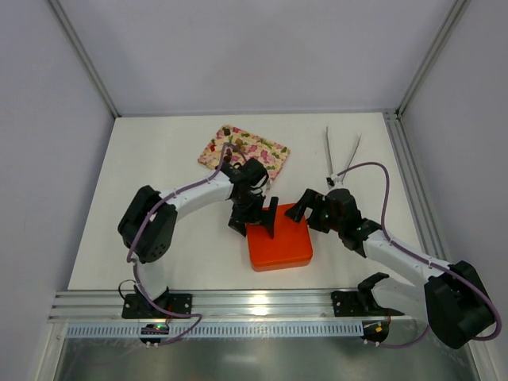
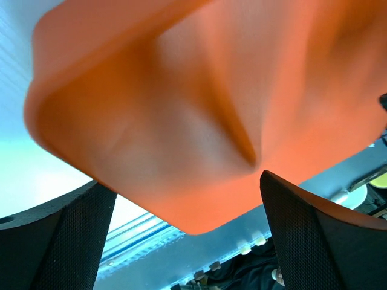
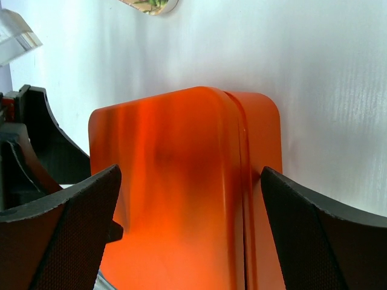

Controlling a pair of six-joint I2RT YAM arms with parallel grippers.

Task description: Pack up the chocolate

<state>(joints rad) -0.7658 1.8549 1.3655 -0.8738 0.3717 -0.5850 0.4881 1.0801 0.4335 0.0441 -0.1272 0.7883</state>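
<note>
Left pincer (image 1: pixel 255 224) is spread wide over the far-left corner of the orange box (image 1: pixel 279 244), holding nothing. One finger is off the box at its 9 o'clock side and the other is over its far edge. Can't tell if either one touches. In the left wrist view the pincer (image 2: pixel 187 181) has both black fingers (image 2: pixel 60 241) far apart, with a blurred orange surface filling the gap very close up.

Floral tray (image 1: pixel 262 152) lies flat on the white table (image 1: pixel 159 159), at about 11 o'clock from the box and just past the left wrist. A few dark specks on its near-left part look like chocolate (image 1: pixel 230 148), but they are too small to be sure. The box is shut under its lid (image 3: pixel 169 181), so the contents are hidden. A seam runs along the lid's right side.

Right pincer (image 1: pixel 305 216) sits at the box's 1 o'clock corner, also wide and holding nothing. In its own view the pincer (image 3: pixel 190 175) has a finger on each side of the lid. Contact is unclear.

Clear tongs (image 1: pixel 340 155) lie at 1 o'clock from the box, well apart from it, arms splayed toward the far edge.
</note>
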